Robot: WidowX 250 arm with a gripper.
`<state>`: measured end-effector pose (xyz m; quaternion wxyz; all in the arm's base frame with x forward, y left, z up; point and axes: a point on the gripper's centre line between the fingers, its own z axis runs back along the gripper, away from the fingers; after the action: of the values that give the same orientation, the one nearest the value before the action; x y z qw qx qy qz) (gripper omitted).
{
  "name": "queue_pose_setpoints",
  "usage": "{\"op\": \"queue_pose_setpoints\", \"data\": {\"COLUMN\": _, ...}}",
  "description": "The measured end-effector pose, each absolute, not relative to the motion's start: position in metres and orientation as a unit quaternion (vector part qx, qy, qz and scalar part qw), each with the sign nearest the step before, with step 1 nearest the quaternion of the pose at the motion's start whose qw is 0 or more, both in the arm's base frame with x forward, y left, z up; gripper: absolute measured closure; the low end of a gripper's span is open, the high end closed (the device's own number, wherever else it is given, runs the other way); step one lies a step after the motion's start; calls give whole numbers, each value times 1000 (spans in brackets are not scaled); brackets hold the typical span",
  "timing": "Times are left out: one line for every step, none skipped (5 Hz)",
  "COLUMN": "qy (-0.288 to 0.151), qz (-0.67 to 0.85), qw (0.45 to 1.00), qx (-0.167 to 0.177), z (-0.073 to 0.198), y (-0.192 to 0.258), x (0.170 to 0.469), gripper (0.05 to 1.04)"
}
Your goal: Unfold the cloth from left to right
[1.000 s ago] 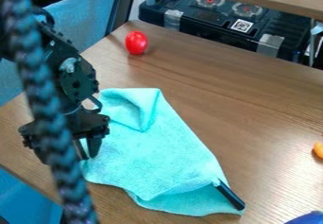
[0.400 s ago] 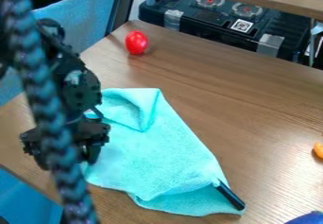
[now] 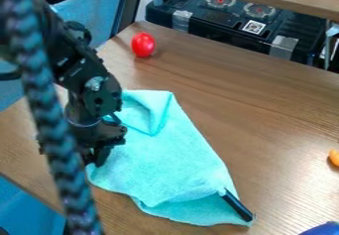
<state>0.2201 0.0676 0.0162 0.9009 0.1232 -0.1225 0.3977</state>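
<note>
The black gripper [image 3: 98, 158] hangs at the left of the view, low over the left edge of the turquoise cloth [image 3: 171, 162] and touching it or very close to it. The cloth lies slantwise on the table, with a folded-over flap at its upper left. Its lower right end has another fold, where a dark stick-like object [image 3: 237, 205] rests against the cloth. The cloth's left edge is partly hidden behind the gripper.
A red egg-shaped object [image 3: 143, 44] stands near the back edge of the wooden table [image 3: 265, 110]. An orange object [image 3: 335, 156] and a blue one [image 3: 321, 229] lie at the right. A braided cable [image 3: 54, 130] crosses the left foreground.
The gripper has moved a little to the right. The cloth's upper left part has shifted right with it, and the lower right end with the dark object has shifted slightly left.
</note>
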Motion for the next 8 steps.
{"op": "queue_pose_setpoints", "data": {"qy": -122, "qz": 399, "qw": 901, "qx": 121, "z": 15, "y": 66, "x": 218, "gripper": 762}}
{"op": "queue_pose_setpoints", "data": {"qy": -118, "qz": 395, "qw": 903, "qx": 120, "z": 14, "y": 65, "x": 215, "gripper": 930}}
{"op": "queue_pose_setpoints", "data": {"qy": -115, "qz": 394, "qw": 905, "qx": 116, "z": 19, "y": 66, "x": 212, "gripper": 1019}}
{"op": "queue_pose_setpoints", "data": {"qy": -110, "qz": 417, "qw": 896, "qx": 103, "z": 33, "y": 57, "x": 209, "gripper": 1028}}
{"op": "queue_pose_setpoints", "data": {"qy": -114, "qz": 439, "qw": 888, "qx": 72, "z": 55, "y": 39, "x": 225, "gripper": 1028}}
{"op": "queue_pose_setpoints", "data": {"qy": -79, "qz": 452, "qw": 885, "qx": 74, "z": 53, "y": 22, "x": 248, "gripper": 1028}}
{"op": "queue_pose_setpoints", "data": {"qy": -39, "qz": 467, "qw": 878, "qx": 93, "z": 41, "y": 16, "x": 266, "gripper": 1028}}
{"op": "queue_pose_setpoints", "data": {"qy": -14, "qz": 481, "qw": 872, "qx": 87, "z": 38, "y": 6, "x": 283, "gripper": 1028}}
